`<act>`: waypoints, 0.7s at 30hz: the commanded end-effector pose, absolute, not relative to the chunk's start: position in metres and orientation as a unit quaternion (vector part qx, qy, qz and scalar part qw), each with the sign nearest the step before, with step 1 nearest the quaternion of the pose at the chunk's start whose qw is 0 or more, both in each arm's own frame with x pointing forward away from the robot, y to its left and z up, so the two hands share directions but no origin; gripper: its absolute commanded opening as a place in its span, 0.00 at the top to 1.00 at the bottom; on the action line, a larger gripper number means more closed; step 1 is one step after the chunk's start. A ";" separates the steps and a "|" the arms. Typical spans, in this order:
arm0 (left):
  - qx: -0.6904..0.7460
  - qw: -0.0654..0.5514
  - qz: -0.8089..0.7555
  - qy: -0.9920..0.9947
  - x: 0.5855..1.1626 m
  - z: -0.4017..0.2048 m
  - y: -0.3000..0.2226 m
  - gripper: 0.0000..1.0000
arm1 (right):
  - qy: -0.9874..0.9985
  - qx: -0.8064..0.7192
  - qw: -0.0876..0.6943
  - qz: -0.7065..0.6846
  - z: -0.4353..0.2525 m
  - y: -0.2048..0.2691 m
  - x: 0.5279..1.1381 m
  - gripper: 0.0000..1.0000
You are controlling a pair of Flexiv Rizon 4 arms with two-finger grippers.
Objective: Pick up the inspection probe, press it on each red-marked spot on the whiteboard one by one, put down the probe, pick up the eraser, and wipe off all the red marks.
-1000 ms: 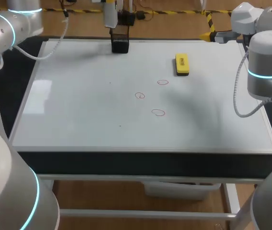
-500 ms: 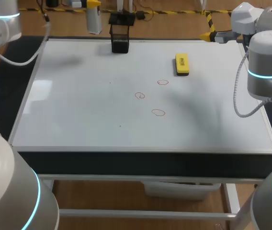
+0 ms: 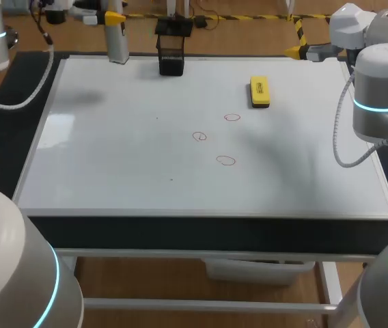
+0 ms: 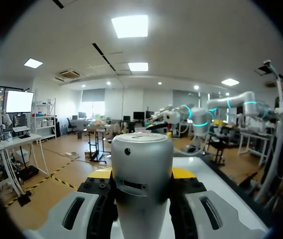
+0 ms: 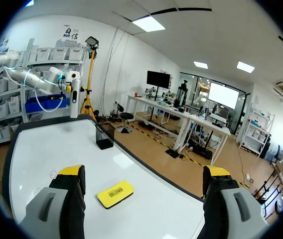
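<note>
Grey probe [image 4: 141,169], yellow eraser [image 3: 259,91], red marks [image 3: 225,160]

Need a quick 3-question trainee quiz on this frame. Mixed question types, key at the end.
1. True or false: the eraser lies on the whiteboard, apart from the holder.
2. How many red marks are on the whiteboard?
3. The left pincer is: A) open, B) shut on the probe, C) shut on the eraser.

Key: 1 true; 2 three; 3 B.
</note>
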State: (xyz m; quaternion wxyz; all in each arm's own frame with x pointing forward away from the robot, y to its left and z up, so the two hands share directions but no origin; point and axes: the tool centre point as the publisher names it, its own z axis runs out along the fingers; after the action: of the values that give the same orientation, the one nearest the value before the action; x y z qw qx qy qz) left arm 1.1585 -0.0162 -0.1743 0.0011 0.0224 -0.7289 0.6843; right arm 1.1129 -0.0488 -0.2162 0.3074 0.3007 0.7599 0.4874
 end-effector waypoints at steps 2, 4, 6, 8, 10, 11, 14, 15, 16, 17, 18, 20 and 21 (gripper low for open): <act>0.163 -0.146 0.666 -0.713 1.120 -0.174 -0.002 1.00 | 0.760 0.300 0.307 0.487 -0.216 -0.049 1.113 0.00; 0.171 -0.153 0.663 -0.712 1.114 -0.177 0.002 1.00 | 0.760 0.300 0.307 0.487 -0.216 -0.049 1.113 0.00; 0.180 -0.160 0.663 -0.709 1.109 -0.179 0.006 1.00 | 0.760 0.300 0.307 0.487 -0.216 -0.049 1.113 0.00; 0.189 -0.166 0.664 -0.704 1.105 -0.182 0.012 1.00 | 0.760 0.300 0.307 0.487 -0.216 -0.049 1.113 0.00; 0.197 -0.173 0.663 -0.701 1.102 -0.185 0.017 1.00 | 0.760 0.300 0.307 0.487 -0.216 -0.049 1.113 0.00; 0.197 -0.178 0.664 -0.699 1.100 -0.185 0.019 1.00 | 0.760 0.300 0.307 0.487 -0.216 -0.049 1.113 0.00; 0.199 -0.190 0.663 -0.696 1.095 -0.187 0.025 1.00 | 0.760 0.300 0.307 0.487 -0.216 -0.049 1.113 0.00; 0.201 -0.195 0.662 -0.695 1.093 -0.187 0.026 1.00 | 0.760 0.300 0.307 0.487 -0.216 -0.049 1.113 0.00; 0.200 -0.199 0.663 -0.694 1.092 -0.188 0.028 1.00 | 0.760 0.300 0.307 0.487 -0.216 -0.049 1.113 0.00; 0.202 -0.203 0.662 -0.692 1.090 -0.189 0.031 1.00 | 0.760 0.300 0.307 0.487 -0.216 -0.049 1.113 0.00; 0.202 -0.205 0.663 -0.692 1.089 -0.190 0.033 1.00 | 0.760 0.300 0.307 0.487 -0.216 -0.049 1.113 0.00; 0.200 -0.210 0.663 -0.690 1.086 -0.190 0.035 1.00 | 0.760 0.300 0.307 0.487 -0.216 -0.049 1.113 0.00; 0.200 -0.210 0.663 -0.690 1.085 -0.191 0.036 1.00 | 0.760 0.300 0.307 0.487 -0.216 -0.049 1.113 0.00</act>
State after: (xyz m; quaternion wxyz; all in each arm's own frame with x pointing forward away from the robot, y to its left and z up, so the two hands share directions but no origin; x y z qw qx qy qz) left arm 1.0956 0.0346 -0.1928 -0.0345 0.0334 -0.7193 0.6930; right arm 1.1129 -0.0488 -0.2163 0.3074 0.3007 0.7599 0.4874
